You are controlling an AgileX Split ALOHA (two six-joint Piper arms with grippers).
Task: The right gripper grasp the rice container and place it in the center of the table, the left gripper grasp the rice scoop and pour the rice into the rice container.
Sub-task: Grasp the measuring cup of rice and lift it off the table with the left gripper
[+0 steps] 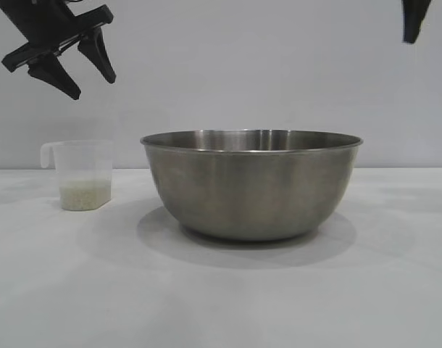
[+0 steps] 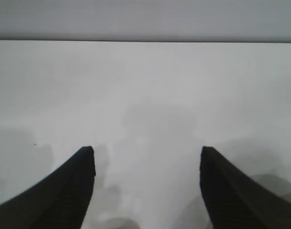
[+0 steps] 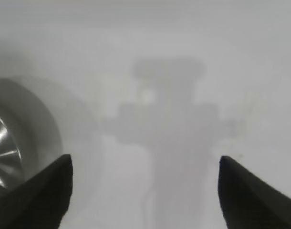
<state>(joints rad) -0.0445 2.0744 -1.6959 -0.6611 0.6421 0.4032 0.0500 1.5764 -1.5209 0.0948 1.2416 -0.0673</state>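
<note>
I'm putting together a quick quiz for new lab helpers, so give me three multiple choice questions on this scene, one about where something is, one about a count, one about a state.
1. Where does the plastic cup stand in the exterior view?
A. left of the steel bowl
B. inside the bowl
C. right of the bowl

2. How many containers stand on the table?
A. one
B. two
C. three

3. What state is the left gripper in?
A. shut on the cup
B. shut and empty
C. jaws open, holding nothing

Answers: 1 A, the cup stands apart at the bowl's left; 2 B, only cup and bowl are there; 3 C, it hangs above the cup with its jaws spread.
</note>
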